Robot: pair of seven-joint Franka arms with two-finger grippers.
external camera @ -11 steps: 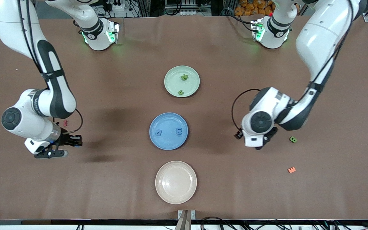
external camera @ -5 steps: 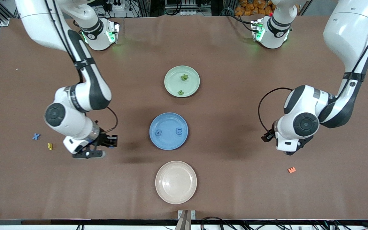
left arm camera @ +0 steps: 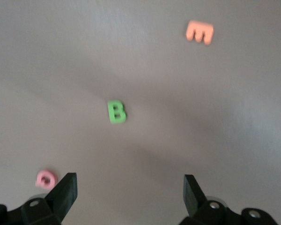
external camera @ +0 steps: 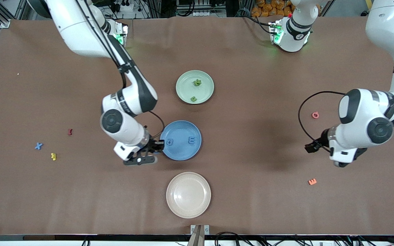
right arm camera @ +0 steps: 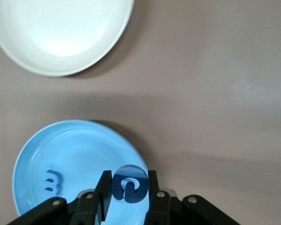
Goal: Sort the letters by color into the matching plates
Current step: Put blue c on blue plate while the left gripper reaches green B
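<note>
My right gripper [external camera: 156, 146] is shut on a dark blue round letter [right arm camera: 129, 186] and holds it over the rim of the blue plate [external camera: 183, 153], also in the right wrist view [right arm camera: 61, 150]. That plate holds a blue E [external camera: 192, 140] and another blue letter [external camera: 170, 140]. The pale green plate [external camera: 204, 89] holds two green letters [external camera: 197, 82]. The beige plate [external camera: 188, 194] is bare. My left gripper [left arm camera: 129, 187] is open and empty above the table, near a green B [left arm camera: 116, 111], a pink letter [left arm camera: 46, 178] and an orange E [left arm camera: 199, 32].
A red letter [external camera: 69, 131], a blue X [external camera: 38, 146] and a yellow letter [external camera: 53, 156] lie toward the right arm's end. The pink letter [external camera: 315, 115] and orange E [external camera: 312, 181] lie toward the left arm's end. The left arm hides the green B in the front view.
My right arm has swung from the right arm's end of the table to the blue plate's rim. My left arm has moved away from the plates, uncovering the pink letter and covering the green B.
</note>
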